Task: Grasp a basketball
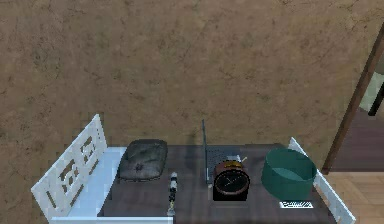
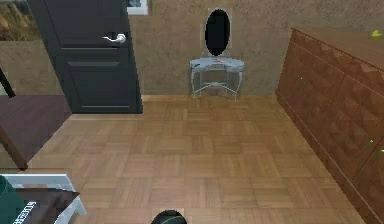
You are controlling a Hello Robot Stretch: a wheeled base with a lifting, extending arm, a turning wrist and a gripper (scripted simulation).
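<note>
A dark-covered bed (image 1: 190, 200) with white cut-out ends (image 1: 70, 175) stands against a brown wall in the forward view. On it lie a dark grey pillow (image 1: 143, 160), a small dark stick-shaped thing (image 1: 173, 187), a round black clock (image 1: 231, 183) and a green bowl (image 1: 289, 174). An open laptop's screen, seen edge-on, rises near the clock. In the arm side view a small dark rounded shape (image 2: 170, 217) sits at the bottom edge; I cannot tell what it is.
A dark door (image 2: 90, 55) with a silver handle stands at the back left of the arm side view. A small vanity table (image 2: 217, 72) with an oval mirror (image 2: 217, 33) is at the far wall. A brown dresser (image 2: 340, 100) lines the right. Wood floor (image 2: 200, 150) lies between.
</note>
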